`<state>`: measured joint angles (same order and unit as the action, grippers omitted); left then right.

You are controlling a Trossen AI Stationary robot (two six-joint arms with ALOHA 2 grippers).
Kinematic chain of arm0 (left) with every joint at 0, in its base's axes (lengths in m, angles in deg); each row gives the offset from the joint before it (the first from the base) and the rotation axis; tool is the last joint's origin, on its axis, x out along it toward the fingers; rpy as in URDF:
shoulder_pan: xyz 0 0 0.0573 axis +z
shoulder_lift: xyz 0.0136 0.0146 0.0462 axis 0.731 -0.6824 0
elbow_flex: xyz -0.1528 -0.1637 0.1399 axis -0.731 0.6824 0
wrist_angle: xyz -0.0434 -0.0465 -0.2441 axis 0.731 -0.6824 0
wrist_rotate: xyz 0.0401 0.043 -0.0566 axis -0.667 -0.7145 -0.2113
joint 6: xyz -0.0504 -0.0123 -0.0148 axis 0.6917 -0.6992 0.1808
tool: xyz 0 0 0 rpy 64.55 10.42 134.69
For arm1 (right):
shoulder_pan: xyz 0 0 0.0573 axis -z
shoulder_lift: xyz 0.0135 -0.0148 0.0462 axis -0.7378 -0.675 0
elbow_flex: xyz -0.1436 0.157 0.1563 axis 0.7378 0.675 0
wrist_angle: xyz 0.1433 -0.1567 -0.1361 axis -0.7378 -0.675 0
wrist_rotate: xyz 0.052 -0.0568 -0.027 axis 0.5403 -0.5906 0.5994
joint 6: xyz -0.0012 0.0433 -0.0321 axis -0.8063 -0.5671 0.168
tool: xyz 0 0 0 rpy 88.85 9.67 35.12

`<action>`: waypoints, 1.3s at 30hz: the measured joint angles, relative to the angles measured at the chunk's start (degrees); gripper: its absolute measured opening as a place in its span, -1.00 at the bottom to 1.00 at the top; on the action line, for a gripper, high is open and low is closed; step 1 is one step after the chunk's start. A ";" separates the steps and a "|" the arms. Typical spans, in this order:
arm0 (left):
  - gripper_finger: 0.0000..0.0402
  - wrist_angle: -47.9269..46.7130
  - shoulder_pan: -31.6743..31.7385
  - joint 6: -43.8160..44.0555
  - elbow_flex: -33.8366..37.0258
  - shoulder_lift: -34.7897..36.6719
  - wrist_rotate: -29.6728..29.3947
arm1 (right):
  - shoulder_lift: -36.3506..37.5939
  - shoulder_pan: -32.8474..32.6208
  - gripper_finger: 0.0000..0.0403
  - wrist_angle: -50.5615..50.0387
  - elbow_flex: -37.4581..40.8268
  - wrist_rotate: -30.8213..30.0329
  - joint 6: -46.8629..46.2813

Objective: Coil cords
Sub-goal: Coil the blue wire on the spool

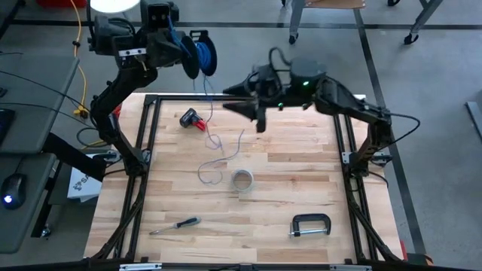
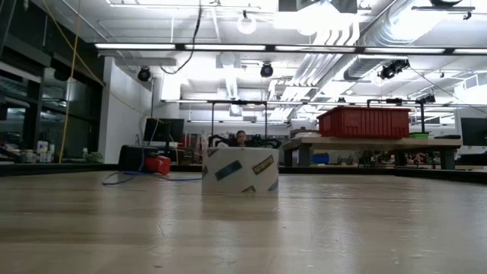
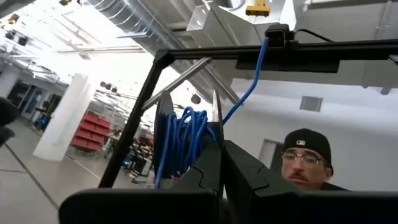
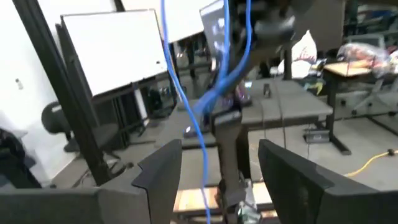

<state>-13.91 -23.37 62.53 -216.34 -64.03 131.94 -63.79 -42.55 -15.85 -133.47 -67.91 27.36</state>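
Blue cord [image 1: 205, 54] is wound on a black spool in the left gripper [image 1: 190, 54] at the upper left of the high view, its jaws pinching the spool, with a tail trailing down to squiggles on the wooden table [image 1: 301, 188] beside a tape roll [image 1: 242, 180]. The right gripper [image 1: 260, 102], upper centre, has its jaws spread. The cord looks light, limp and prone to slipping loose, so I would take it near the hanging tail, close under the coil.

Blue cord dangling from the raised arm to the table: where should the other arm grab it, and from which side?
The blue cord is wound on a spool in the left tool. Probably grip the free stretch hanging below that coil, coming in sideways from the right arm's side: there the open right tool can close around it, whereas the loops lower down lie flat on the table.
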 joint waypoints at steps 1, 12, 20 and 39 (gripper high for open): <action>-1.00 -0.03 0.10 -0.09 0.00 0.00 -0.07 | -0.56 -0.15 0.03 -0.09 0.00 0.00 0.00; -1.00 -0.05 0.12 -1.99 0.02 -0.02 -0.85 | -4.44 -0.25 0.01 3.14 0.00 -2.02 -1.74; -1.00 -0.01 0.12 -3.85 0.02 -0.02 -0.94 | -6.16 -0.44 -0.23 8.35 0.02 -1.17 -5.66; -1.00 0.18 5.14 -3.85 0.02 1.37 -0.05 | -5.31 -0.66 -0.99 2.79 0.00 -0.10 -6.20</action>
<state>-13.74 -18.22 58.67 -216.32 -62.66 131.89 -69.10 -43.21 -13.06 -133.47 -68.01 21.16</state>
